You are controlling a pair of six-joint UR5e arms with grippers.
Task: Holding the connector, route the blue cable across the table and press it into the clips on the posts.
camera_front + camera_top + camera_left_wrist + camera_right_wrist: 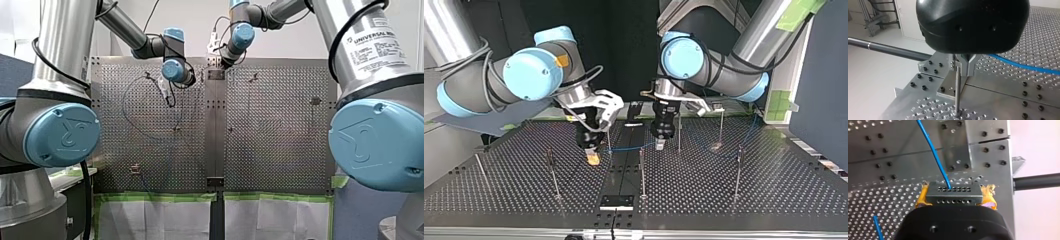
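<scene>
My right gripper [956, 198] is shut on a grey connector [953, 192], a block with rows of small holes held between its yellow pads [921, 199]. The blue cable [933, 152] leaves the connector's top face. In the top view it runs as a thin blue cable [629, 148] from my right gripper [594, 159] to my left gripper [659, 145], then on towards that view's right. My left gripper [965, 68] has its metal fingers shut on the blue cable [1023, 66], which trails off to one side. A thin post [957, 90] stands directly ahead of the fingers.
Several thin posts stand on the perforated table [774, 200], among them one post [642, 170] on the middle seam and another post [738, 170] at the top view's right. A black plate [616, 201] lies at the seam's near end. A dark rod [898, 51] crosses beyond the table's edge.
</scene>
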